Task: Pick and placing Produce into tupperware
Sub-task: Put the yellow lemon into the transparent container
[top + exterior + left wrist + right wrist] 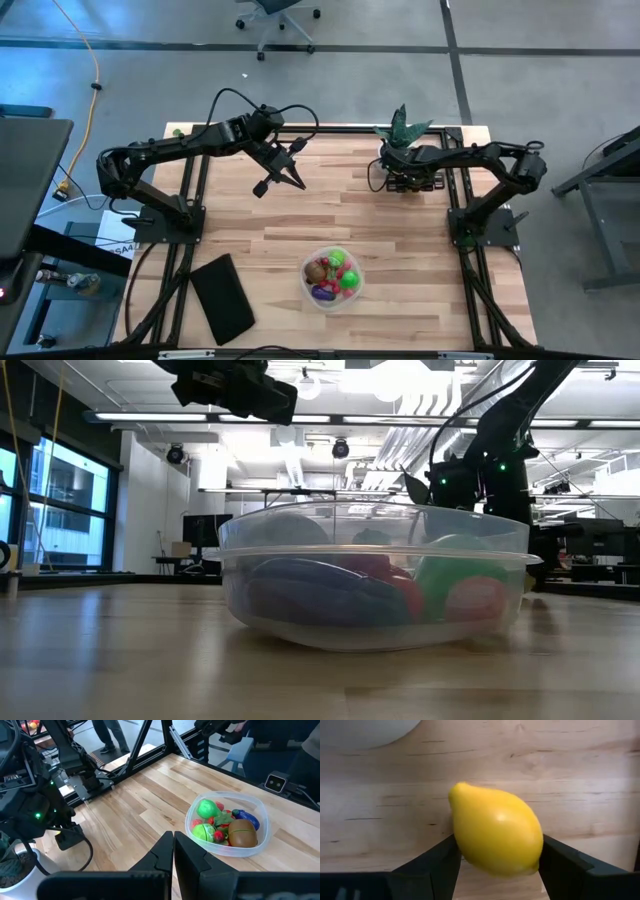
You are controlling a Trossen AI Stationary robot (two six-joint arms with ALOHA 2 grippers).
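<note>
The wooden table (300, 230) fills the frame's middle. At lower centre the tupperware (331, 278) holds green, red, purple and brown produce (335, 272). At upper right, the right gripper (495, 865) has the yellow lemon (495, 830) between wide-set fingers. At upper centre, the left gripper (173, 851) hangs with fingers pressed together, empty.

We see a yellow lemon (496, 834) filling the space between our right gripper's (497, 865) two dark fingers (436, 864), one finger beside each flank of the lemon. Behind the lemon lies the pale wooden table (570, 770). A curved white edge (365, 731) shows well beyond the lemon's pointed tip.
</note>
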